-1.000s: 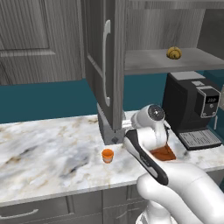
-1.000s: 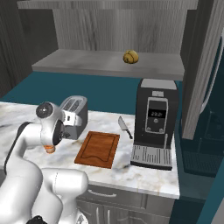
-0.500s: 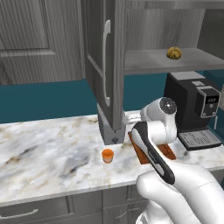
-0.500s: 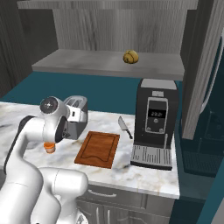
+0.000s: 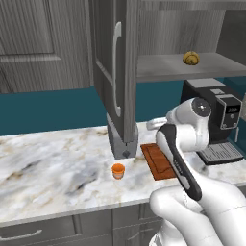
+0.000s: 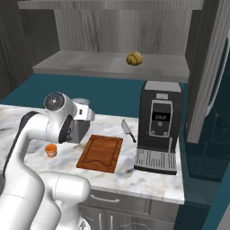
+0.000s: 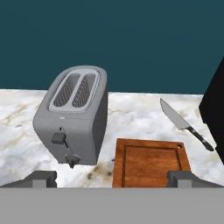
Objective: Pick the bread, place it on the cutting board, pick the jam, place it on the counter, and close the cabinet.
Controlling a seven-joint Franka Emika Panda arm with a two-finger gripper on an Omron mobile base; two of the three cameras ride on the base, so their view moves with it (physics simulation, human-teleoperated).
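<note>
Hand [image 7: 112,178] spread wide and empty above the cutting board [image 7: 151,162], beside the toaster [image 7: 74,118]

A round golden bun [image 6: 134,58] is sitting on the grey shelf [image 6: 81,67] of the open cabinet [image 6: 204,81]. Below, on the marbled desk [image 6: 152,179], a reddish-brown cutting board [image 6: 100,152] is lying flat, between a small orange jar [image 6: 50,150] on its left and a black coffee machine [image 6: 159,126] on its right. A knife [image 6: 128,130] is lying just behind the board. The white arm [image 6: 42,134] is bending over the desk's left side, partly hiding a grey toaster [image 6: 79,130].
</note>
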